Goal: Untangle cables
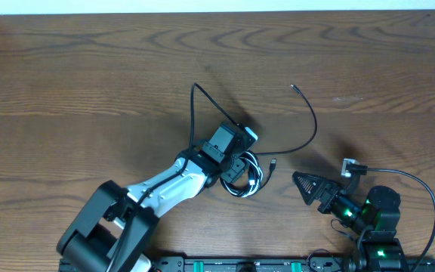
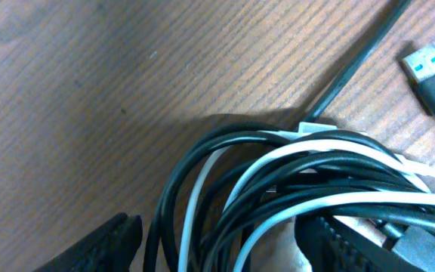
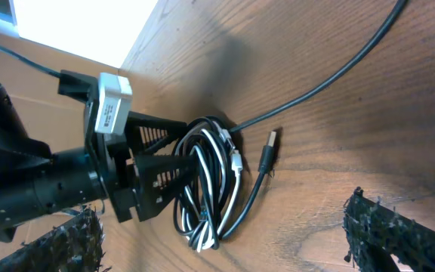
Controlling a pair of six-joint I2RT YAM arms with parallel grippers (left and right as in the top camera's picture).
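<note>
Near the middle of the wooden surface (image 1: 89,75), the cables (image 1: 246,180) lie in a tangled black-and-white coil. One black length trails off toward the far edge, and a loose plug (image 1: 274,162) lies just beside the coil. The left claw (image 1: 238,166) hangs over the coil, open, its fingers (image 2: 104,245) straddling the loops. The right claw (image 1: 306,185) sits wide open to the right, apart from the coil.

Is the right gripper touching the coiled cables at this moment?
Apart. The overhead view shows a strip of bare table between the right gripper and the coiled cables.
</note>
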